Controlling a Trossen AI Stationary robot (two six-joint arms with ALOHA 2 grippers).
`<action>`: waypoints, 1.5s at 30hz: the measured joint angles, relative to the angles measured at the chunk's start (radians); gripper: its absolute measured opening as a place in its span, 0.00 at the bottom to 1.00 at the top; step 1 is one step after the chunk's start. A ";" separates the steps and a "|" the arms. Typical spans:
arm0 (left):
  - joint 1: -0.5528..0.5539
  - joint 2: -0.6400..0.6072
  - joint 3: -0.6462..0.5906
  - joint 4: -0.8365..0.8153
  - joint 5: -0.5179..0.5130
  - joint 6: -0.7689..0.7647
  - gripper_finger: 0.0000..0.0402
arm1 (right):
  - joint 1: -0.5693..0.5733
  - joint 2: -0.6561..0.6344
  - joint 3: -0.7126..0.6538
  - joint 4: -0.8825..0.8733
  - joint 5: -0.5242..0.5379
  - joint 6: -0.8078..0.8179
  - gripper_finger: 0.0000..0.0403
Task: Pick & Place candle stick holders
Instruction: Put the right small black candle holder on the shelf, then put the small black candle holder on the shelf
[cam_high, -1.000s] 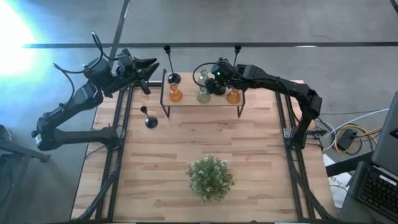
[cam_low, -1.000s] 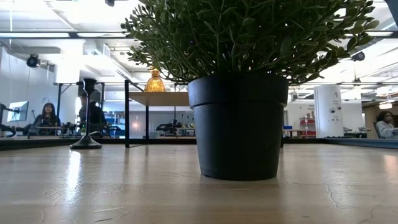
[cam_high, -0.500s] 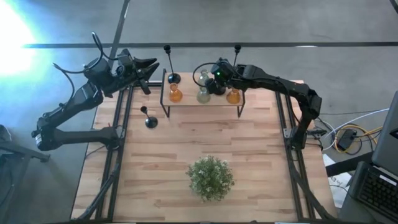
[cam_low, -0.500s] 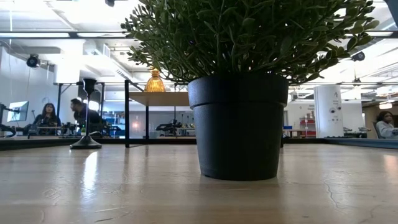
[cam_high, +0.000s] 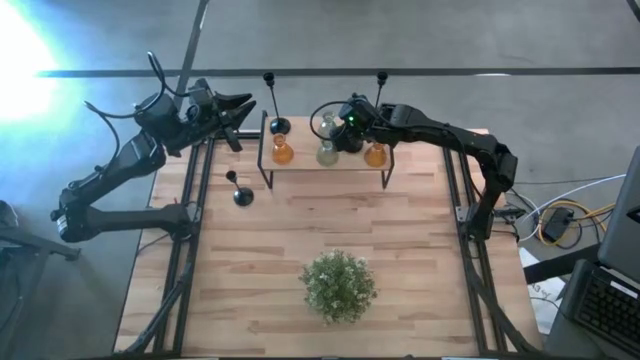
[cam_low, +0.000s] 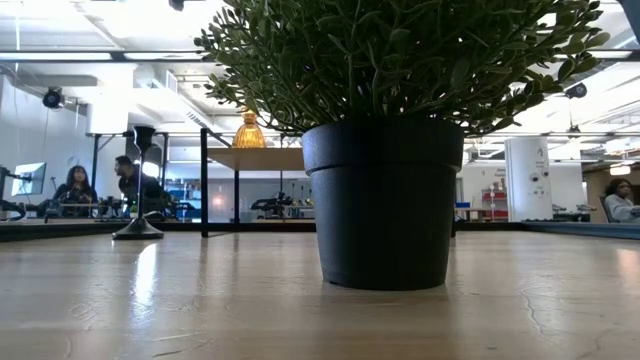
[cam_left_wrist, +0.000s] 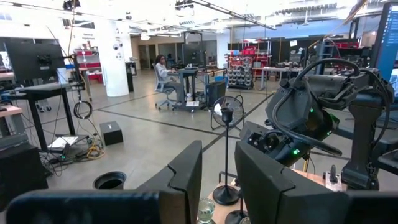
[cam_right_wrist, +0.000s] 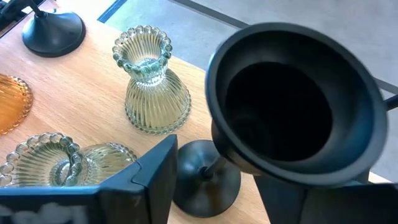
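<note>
A wooden shelf (cam_high: 350, 166) at the table's far middle carries amber (cam_high: 283, 152) and pale green (cam_right_wrist: 152, 87) glass candle stick holders and black ones. My right gripper (cam_right_wrist: 214, 186) hovers over the shelf, open. Its fingers stand on either side of the thin stem of a short black holder (cam_right_wrist: 292, 106), whose round base (cam_right_wrist: 202, 180) rests on the shelf. A gap shows between the stem and the one finger in view. Another short black holder (cam_high: 240, 194) stands on the table left of the shelf. My left gripper (cam_left_wrist: 217, 180) waits open beyond the shelf's far left.
A bushy green plant in a black pot (cam_high: 339, 285) stands near the table's front middle and fills the low view. A tall black holder (cam_left_wrist: 227, 155) rises at the shelf's far left corner. People sit at desks in the room behind.
</note>
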 joint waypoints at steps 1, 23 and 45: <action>0.000 0.000 0.000 0.000 0.000 0.000 0.25 | 0.000 0.000 0.000 0.000 0.000 0.000 0.48; 0.000 0.000 0.000 0.000 0.000 0.000 0.25 | 0.035 -0.091 0.001 -0.068 -0.086 0.037 0.48; -0.001 -0.002 0.005 0.000 0.011 0.064 0.25 | 0.535 -0.599 -0.094 -0.371 -0.145 0.127 0.23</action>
